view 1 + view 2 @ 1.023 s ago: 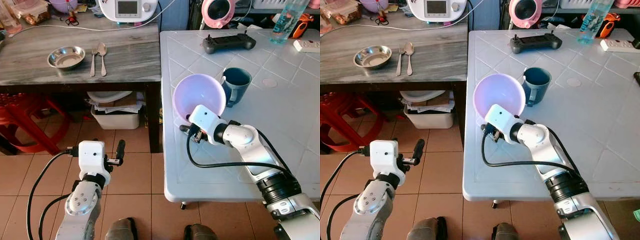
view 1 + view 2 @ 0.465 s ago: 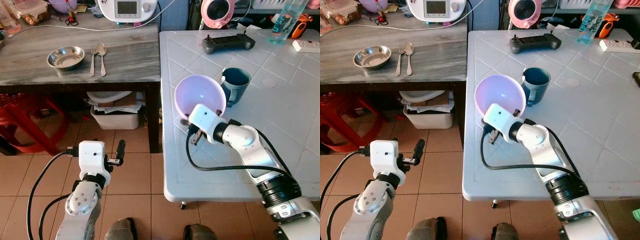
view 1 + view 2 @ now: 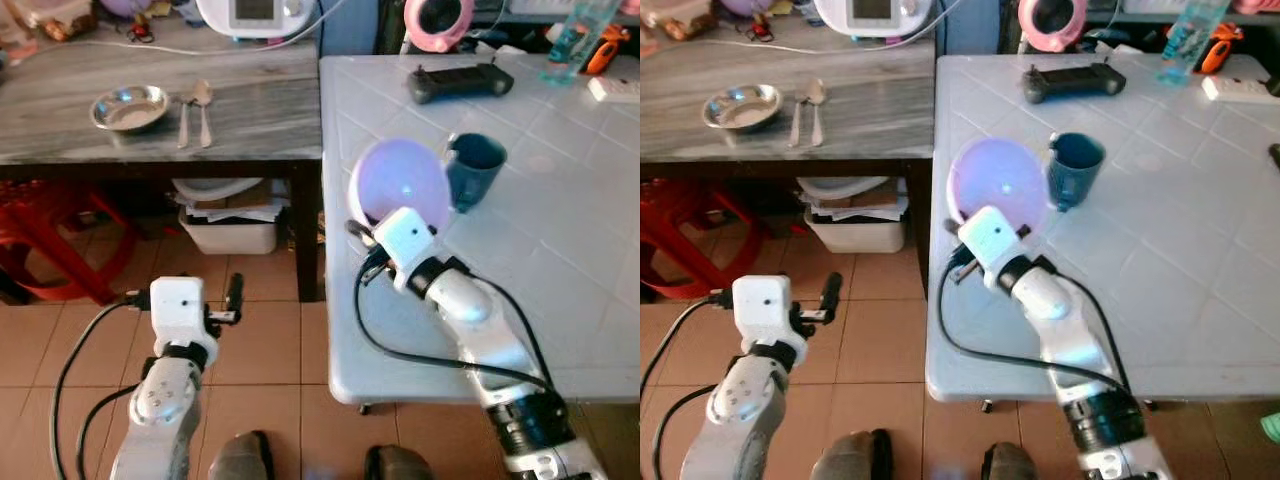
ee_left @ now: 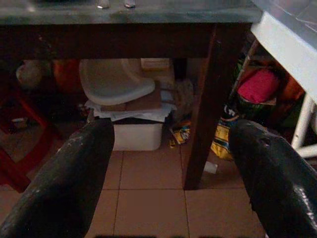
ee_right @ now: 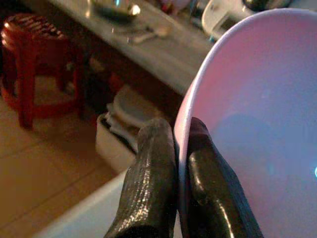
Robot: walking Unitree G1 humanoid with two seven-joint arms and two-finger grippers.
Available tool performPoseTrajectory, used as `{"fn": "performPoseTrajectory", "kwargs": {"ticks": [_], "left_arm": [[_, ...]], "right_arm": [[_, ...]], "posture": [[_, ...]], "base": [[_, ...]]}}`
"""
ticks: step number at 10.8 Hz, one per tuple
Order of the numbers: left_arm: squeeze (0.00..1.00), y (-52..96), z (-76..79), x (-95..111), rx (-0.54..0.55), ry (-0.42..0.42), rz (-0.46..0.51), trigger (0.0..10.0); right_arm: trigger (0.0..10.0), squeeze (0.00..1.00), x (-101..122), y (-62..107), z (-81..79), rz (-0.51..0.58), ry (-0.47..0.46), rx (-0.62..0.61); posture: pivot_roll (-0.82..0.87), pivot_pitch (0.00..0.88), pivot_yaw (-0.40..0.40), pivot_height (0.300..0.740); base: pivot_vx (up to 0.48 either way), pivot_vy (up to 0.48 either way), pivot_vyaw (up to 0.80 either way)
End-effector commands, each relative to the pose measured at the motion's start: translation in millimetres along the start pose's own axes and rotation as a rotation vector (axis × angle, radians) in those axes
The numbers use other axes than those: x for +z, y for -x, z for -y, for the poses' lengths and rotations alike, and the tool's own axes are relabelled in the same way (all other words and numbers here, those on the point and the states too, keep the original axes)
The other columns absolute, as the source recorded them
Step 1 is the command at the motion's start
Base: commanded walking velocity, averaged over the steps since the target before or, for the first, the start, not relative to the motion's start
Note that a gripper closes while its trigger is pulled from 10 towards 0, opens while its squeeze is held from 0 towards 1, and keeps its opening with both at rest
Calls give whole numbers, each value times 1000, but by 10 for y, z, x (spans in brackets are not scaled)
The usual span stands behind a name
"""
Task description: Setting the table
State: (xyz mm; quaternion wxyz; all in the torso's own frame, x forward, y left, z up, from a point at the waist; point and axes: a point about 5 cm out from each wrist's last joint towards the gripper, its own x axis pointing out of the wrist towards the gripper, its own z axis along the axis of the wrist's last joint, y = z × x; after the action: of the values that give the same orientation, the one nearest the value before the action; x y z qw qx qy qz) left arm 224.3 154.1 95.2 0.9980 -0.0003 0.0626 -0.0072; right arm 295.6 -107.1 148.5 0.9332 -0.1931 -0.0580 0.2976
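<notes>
**Two jaws, one bowl pinched by the rim**

Both arms mine. Left jaws [image 3: 236, 297] hang spread and idle at table height over the floor tiles [image 3: 265, 350], nothing between them. Right jaws [image 5: 181, 163] pressed together on the rim of the purple bowl [image 3: 402, 186], one finger [image 5: 151, 178] outside, one inside, so it tilts up on edge over the left side of the white tabletop [image 3: 560, 250]. Bowl: pale lilac plastic, smooth, empty. Blue mug [image 3: 473, 170] just beside it. Farther off, steel dish [image 3: 128, 108], fork and spoon on the grey tabletop [image 3: 260, 110], probably the setting spot.
</notes>
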Motion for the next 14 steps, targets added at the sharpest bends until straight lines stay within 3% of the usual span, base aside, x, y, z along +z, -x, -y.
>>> {"fn": "performPoseTrajectory", "kwargs": {"ticks": [1, 3, 6, 8, 10, 11, 12, 13, 14], "left_arm": [[0, -17, -79, -23, 34, -22, -9, 10000], [0, -64, -104, 13, 49, -46, 18, 10000], [0, -122, -124, 53, 76, -59, 61, 10000], [0, -133, -129, 57, 70, -67, 71, 10000], [0, -166, -103, 60, 56, -60, 75, 10000], [0, -176, -96, 73, 53, -72, 84, 10000], [0, -181, -98, 72, 55, -73, 86, 10000], [0, -182, -96, 74, 58, -65, 87, 10000], [0, -190, -88, 82, 57, -56, 90, 10000]], "right_arm": [[0, 0, 157, -3, -38, 83, -29, -28], [0, 0, 206, 35, -32, 123, -82, -89], [0, 0, 116, 189, -26, 82, -139, -179], [0, 0, -36, 319, 63, 14, -180, -250], [0, 0, -25, 285, 102, 18, -178, -263], [2235, 0, 2, 247, 101, 27, -174, -262], [8039, 0, 7, 242, 100, 25, -173, -262], [10000, 0, 3, 239, 98, 21, -172, -256], [10000, 0, 4, 238, 100, 22, -174, -259]], "posture": [[-2, 102, 24, 740], [-10, 95, 24, 740], [-20, 82, 19, 740], [-28, 74, 22, 740], [-30, 66, 25, 740], [-28, 62, 24, 740], [-27, 59, 23, 740], [-29, 58, 24, 740], [-30, 58, 24, 740]], "base": [[0, 480, 0], [0, 480, 0], [0, 451, 0], [339, 339, 0], [407, 255, 0], [461, 0, 0], [465, 0, 0], [472, 0, 0], [480, 0, 0]]}}
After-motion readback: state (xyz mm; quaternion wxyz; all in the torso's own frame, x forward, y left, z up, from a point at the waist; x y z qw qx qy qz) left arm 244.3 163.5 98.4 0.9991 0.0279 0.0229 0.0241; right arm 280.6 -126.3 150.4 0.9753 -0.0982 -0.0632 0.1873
